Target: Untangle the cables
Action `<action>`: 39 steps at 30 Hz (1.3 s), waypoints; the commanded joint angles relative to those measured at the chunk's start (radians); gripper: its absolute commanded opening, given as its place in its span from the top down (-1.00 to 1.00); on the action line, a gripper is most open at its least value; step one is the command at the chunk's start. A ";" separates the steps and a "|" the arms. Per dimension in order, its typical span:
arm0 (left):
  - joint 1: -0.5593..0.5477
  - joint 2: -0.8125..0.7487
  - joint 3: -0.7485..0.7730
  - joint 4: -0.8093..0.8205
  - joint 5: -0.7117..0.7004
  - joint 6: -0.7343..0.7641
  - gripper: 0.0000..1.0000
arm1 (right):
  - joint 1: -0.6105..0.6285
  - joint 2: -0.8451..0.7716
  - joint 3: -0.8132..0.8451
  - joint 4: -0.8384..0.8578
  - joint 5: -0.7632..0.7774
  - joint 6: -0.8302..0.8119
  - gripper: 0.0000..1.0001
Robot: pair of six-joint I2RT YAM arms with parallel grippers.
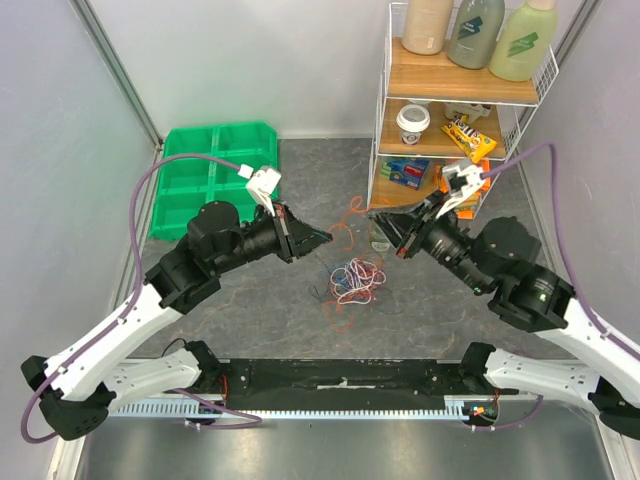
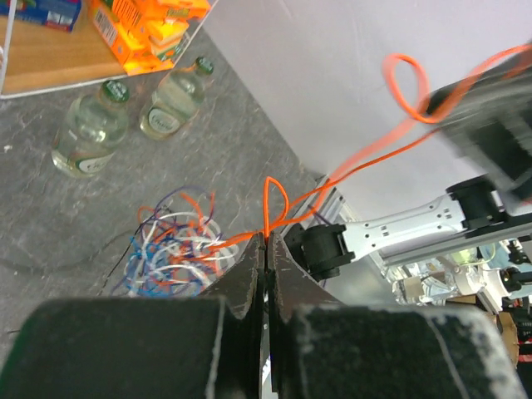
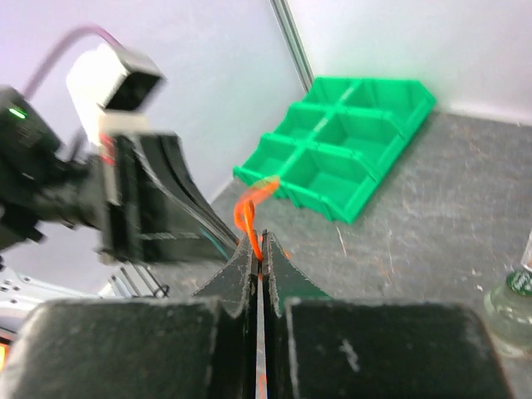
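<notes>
The cables lie as a loose red, blue, white and orange tangle (image 1: 352, 280) on the grey table between both arms, and show again in the left wrist view (image 2: 173, 249). One orange cable (image 2: 366, 158) runs out of the tangle and up toward the right arm. My left gripper (image 1: 325, 238) (image 2: 268, 237) is shut on this orange cable high above the tangle. My right gripper (image 1: 372, 212) (image 3: 259, 248) is shut on a loop of the orange cable (image 3: 248, 214), close to the left gripper. The strand (image 1: 350, 215) between the two hangs in slack loops.
A green compartment tray (image 1: 210, 175) (image 3: 349, 150) sits at the back left. A wire shelf (image 1: 450, 90) with bottles, a cup and snack packs stands at the back right. Two glass bottles (image 2: 91, 137) (image 2: 174, 104) stand on the table beside the shelf.
</notes>
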 commanded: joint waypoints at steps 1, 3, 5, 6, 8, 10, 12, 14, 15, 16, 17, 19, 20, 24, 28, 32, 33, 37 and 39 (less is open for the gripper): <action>-0.003 -0.003 -0.038 0.080 0.030 -0.001 0.97 | 0.005 0.041 0.135 -0.065 -0.004 0.005 1.00; -0.003 -0.007 -0.048 0.102 0.044 -0.009 0.97 | 0.005 0.048 0.171 -0.084 0.005 -0.012 1.00; -0.002 -0.006 -0.058 0.120 0.047 -0.014 0.97 | 0.004 0.040 0.139 -0.076 0.038 -0.043 1.00; -0.002 -0.006 -0.061 0.126 0.052 -0.014 0.97 | 0.005 0.041 0.098 -0.070 0.070 -0.050 1.00; -0.002 -0.001 -0.069 0.139 0.064 -0.014 0.97 | 0.005 0.080 0.062 -0.141 0.158 -0.029 1.00; -0.003 0.010 -0.078 0.163 0.092 -0.012 0.97 | 0.005 0.115 0.077 -0.168 0.082 -0.018 1.00; -0.003 0.020 -0.095 0.201 0.131 -0.020 0.97 | 0.004 0.089 0.039 -0.102 0.027 0.006 1.00; -0.002 0.037 -0.124 0.260 0.176 -0.031 0.95 | 0.005 0.052 0.008 -0.061 0.019 0.035 1.00; -0.003 0.045 -0.132 0.272 0.196 -0.038 0.92 | 0.004 0.042 0.005 -0.059 0.023 0.046 1.00; -0.005 0.057 -0.147 0.327 0.210 -0.047 0.90 | 0.005 0.037 0.007 -0.059 0.023 0.055 1.00; -0.005 0.066 -0.155 0.352 0.221 -0.060 0.85 | 0.005 0.035 0.008 -0.056 0.011 0.069 1.00; -0.008 0.089 -0.167 0.395 0.239 -0.074 0.76 | 0.005 0.041 0.005 -0.051 -0.013 0.091 1.00; -0.012 0.100 -0.166 0.396 0.235 -0.072 0.71 | 0.005 0.045 0.004 -0.044 -0.024 0.104 1.00; -0.037 0.126 -0.158 0.396 0.201 -0.043 0.35 | 0.005 0.045 -0.018 -0.018 -0.044 0.129 1.00; -0.061 0.139 -0.155 0.401 0.184 -0.023 0.03 | 0.005 0.038 -0.029 -0.012 -0.038 0.149 1.00; -0.086 0.165 -0.150 0.409 0.165 -0.014 -0.08 | 0.005 0.034 -0.036 0.019 -0.055 0.172 1.00; -0.090 0.175 -0.146 0.409 0.162 -0.011 -0.09 | 0.005 0.032 -0.041 0.027 -0.058 0.177 1.00; -0.097 0.204 -0.134 0.392 0.123 0.005 -0.02 | 0.005 0.025 -0.052 0.039 -0.080 0.197 1.00; -0.098 0.209 -0.131 0.378 0.097 0.014 -0.01 | 0.005 0.015 -0.061 0.039 -0.080 0.200 1.00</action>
